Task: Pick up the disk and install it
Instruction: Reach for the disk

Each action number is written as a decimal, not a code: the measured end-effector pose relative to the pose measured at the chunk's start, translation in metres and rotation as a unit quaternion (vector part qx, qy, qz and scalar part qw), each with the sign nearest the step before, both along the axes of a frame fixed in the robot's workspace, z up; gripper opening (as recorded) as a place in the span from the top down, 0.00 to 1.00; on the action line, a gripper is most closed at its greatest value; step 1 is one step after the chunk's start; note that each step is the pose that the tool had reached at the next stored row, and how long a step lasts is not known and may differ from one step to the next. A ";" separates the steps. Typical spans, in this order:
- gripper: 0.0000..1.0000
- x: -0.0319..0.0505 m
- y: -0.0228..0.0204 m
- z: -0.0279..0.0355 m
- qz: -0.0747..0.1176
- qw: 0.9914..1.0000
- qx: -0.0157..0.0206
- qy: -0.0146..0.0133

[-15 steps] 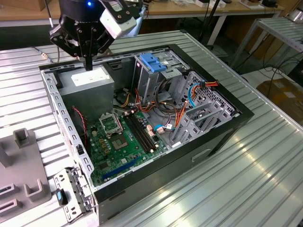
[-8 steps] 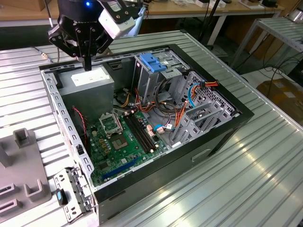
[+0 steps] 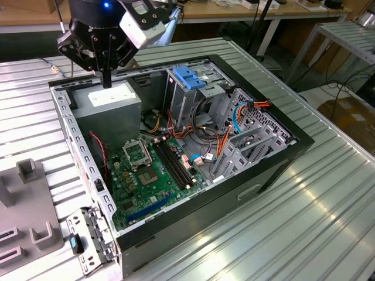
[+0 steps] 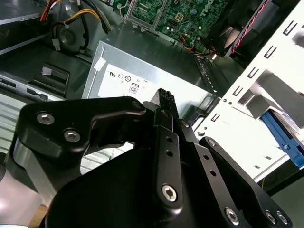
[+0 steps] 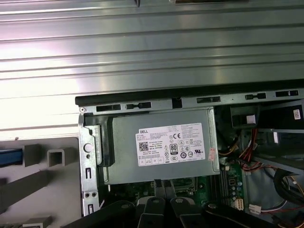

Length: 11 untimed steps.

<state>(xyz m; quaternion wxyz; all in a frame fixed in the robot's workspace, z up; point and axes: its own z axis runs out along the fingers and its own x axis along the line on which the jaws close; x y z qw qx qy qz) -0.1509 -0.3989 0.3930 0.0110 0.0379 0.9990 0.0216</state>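
My gripper (image 3: 107, 81) hangs over the back left corner of the open computer case (image 3: 281, 146), just above the grey power-supply box (image 3: 111, 100). Its black fingers are pressed together with nothing between them, which also shows in the second wrist view (image 4: 164, 99). A blue strip (image 5: 9, 156) sits in the grey fixture outside the case. It appears again past the pale case wall (image 4: 281, 138). It could be the disk's side rail, but I cannot tell. A metal drive cage with a blue latch (image 3: 188, 77) stands in the case at the exterior view's right of the gripper.
The motherboard (image 3: 149, 170) and loose orange and blue cables (image 3: 225, 137) fill the case floor. A grey fixture with upright posts (image 3: 26, 205) and a small metal bracket (image 3: 88, 240) sit on the ribbed metal table (image 3: 304, 222) outside the case.
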 end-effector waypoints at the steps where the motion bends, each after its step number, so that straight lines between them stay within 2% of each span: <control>1: 0.89 -0.0004 0.0000 0.0000 0.000 1.000 0.000 0.000; 11: 0.89 -0.0033 0.0000 -0.0003 0.000 1.000 0.000 0.001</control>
